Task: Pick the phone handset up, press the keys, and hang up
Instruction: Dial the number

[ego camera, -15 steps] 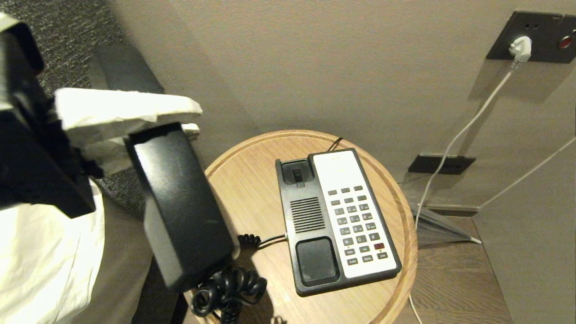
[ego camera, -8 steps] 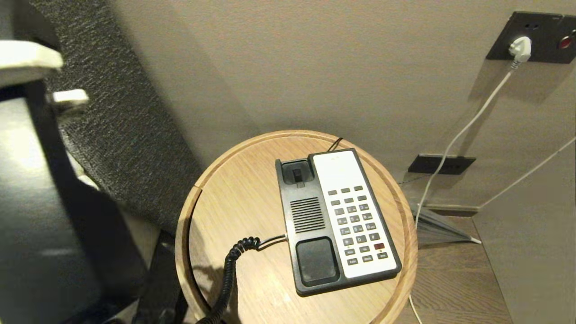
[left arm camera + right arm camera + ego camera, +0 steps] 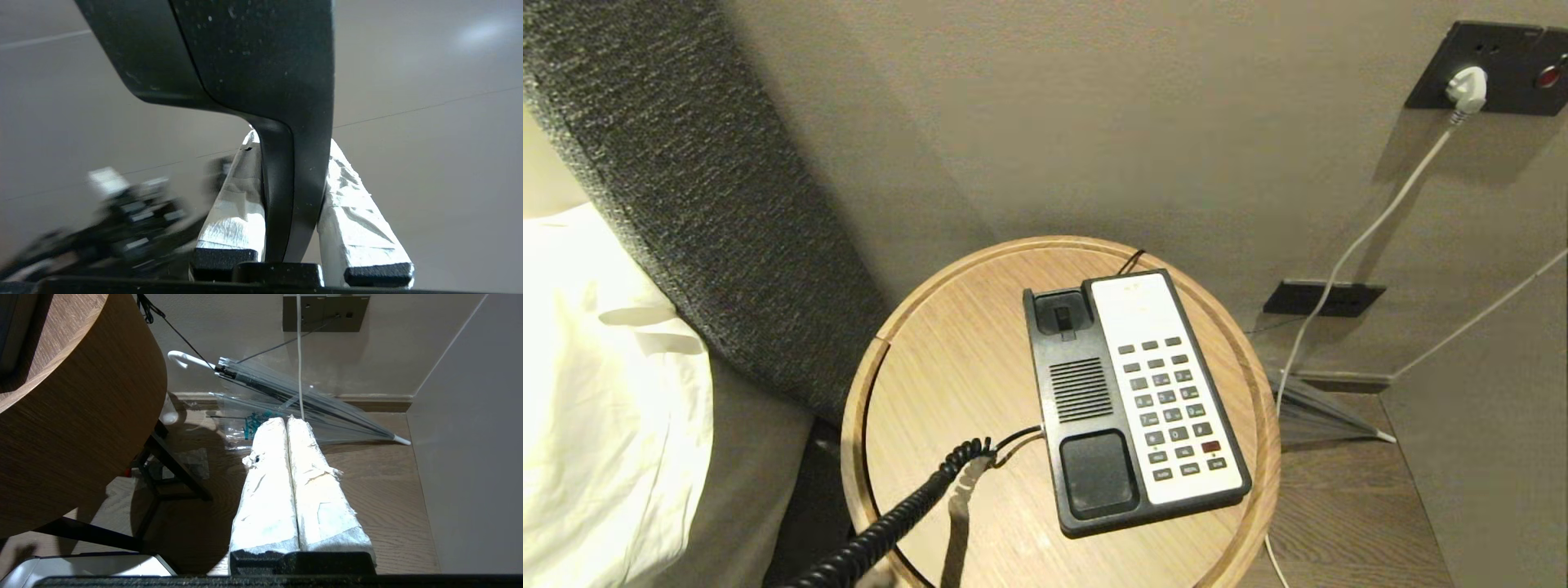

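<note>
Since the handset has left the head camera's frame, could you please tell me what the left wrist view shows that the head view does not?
Only the left wrist view shows the long glossy black plastic phone handset, clamped between the left gripper's white-wrapped fingers.

Only the head view shows the flat black phone base, the dark grey keys in their cream-white faceplate, and the round wooden table.

Both show only the plain beige wall; the black coiled cord is clear only in the head view.

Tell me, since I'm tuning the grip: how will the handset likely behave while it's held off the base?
The phone handset looks rigid, so it probably won't flex. Its glossy plastic may slip in the left gripper, which pinches only a narrow part. The coiled cord runs stretched off the round table, so it likely tugs back.
</note>
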